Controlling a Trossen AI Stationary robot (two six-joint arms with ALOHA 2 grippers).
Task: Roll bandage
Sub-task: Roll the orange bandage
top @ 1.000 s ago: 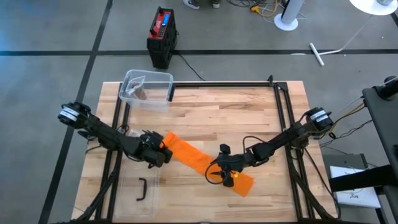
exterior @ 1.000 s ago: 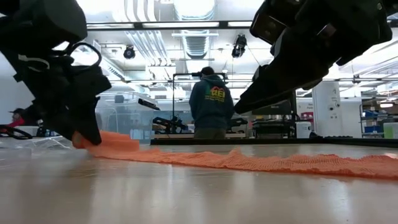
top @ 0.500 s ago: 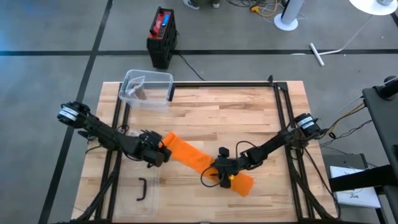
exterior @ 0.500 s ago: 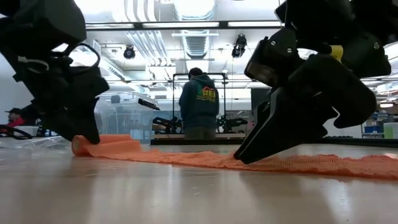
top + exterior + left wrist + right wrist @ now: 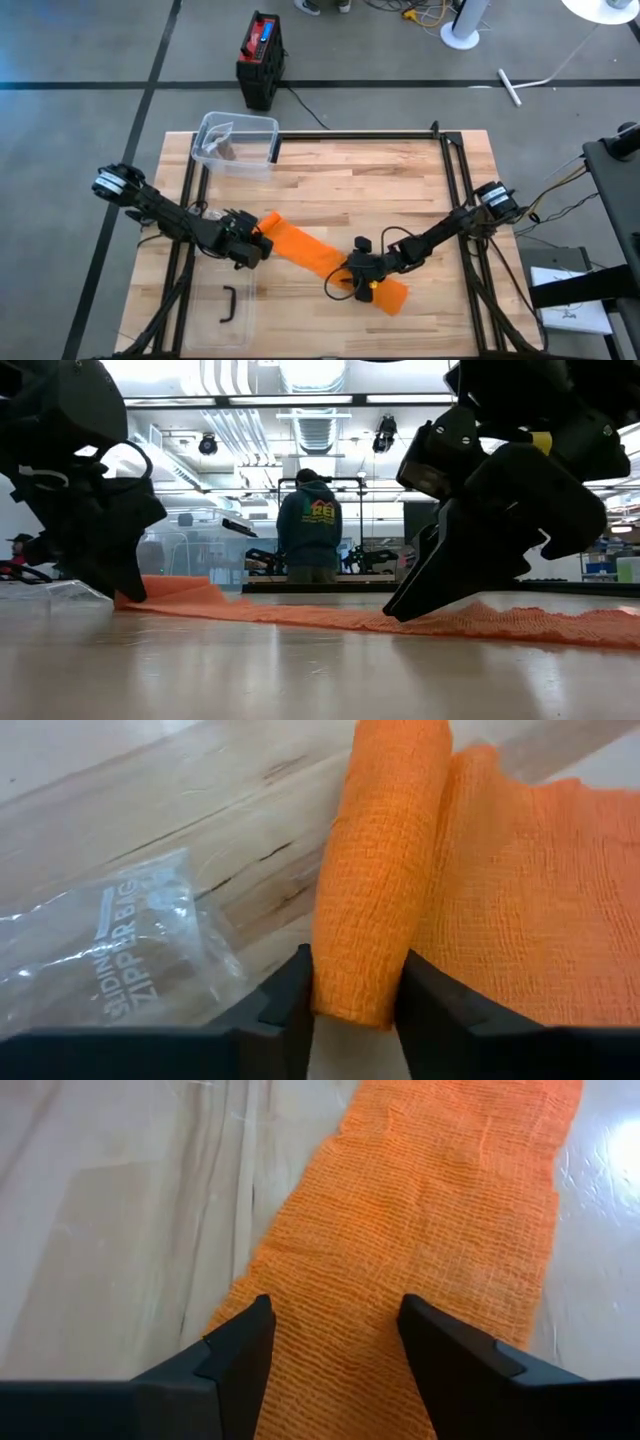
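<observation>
We found the orange bandage (image 5: 325,256) lying as a long strip across the wooden table (image 5: 400,180), with its rolled end between the fingers of the left gripper (image 5: 352,1010). In the left wrist view the two dark fingers (image 5: 283,1005) pressed against either side of that roll, one on each flank, so they stood only as far apart as the roll was thick and had it pinched between them. The loose strip ran on from the roll just beyond the fingers, flat on the wood. Beside the fingers lay a clear zipper bag (image 5: 120,950), apart from the roll.

In the high view the left gripper (image 5: 250,245) sat at the strip's rolled end, near the table's left side.

The right gripper (image 5: 335,1350) was further down the strip, near its other end. Its fingers (image 5: 235,1355) stood well apart, about half the strip's width there, and pointed down at the flat bandage. Orange mesh filled the gap between them. We could not tell from the wrist view whether the tips touched the cloth; in the low view the right gripper (image 5: 415,605) reached down to the bandage (image 5: 330,615) and seemed to rest on it. It gripped nothing.

A clear plastic container (image 5: 235,143) stood at the table's far left corner, well away from both grippers. A person (image 5: 308,540) stood in the room behind the table.
</observation>
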